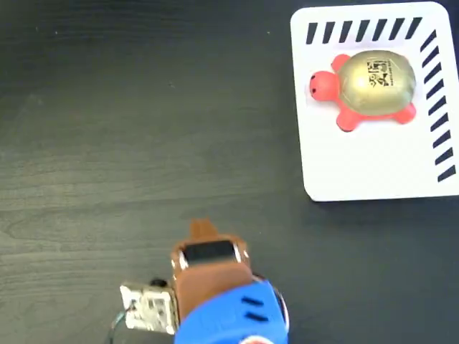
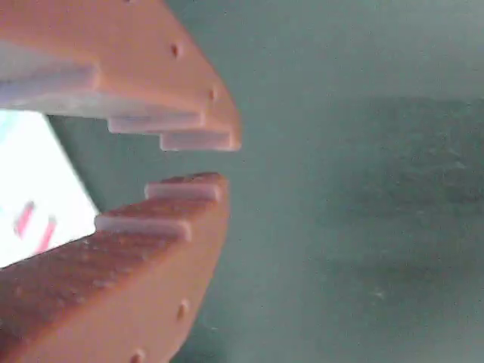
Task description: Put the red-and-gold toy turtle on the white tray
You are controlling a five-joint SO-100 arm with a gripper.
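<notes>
One red-and-gold toy turtle lies on the white tray. The hand, well apart over the tabletop, is narrowly parted and holds nothing.

dark wood-grain desk, with just the white tray lying flat on it, up in the top right corner of the fixed view.

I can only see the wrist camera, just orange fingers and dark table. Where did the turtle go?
Observer: The red-and-gold toy turtle sits on the white tray, top right in the fixed view.
Operator: Which way does it look?
Observer: Its red head points left in that view.
Operator: Is the arm near it?
Observer: No. The gripper is empty, jaws slightly apart, and the arm is at the bottom edge, far from the tray.
</notes>
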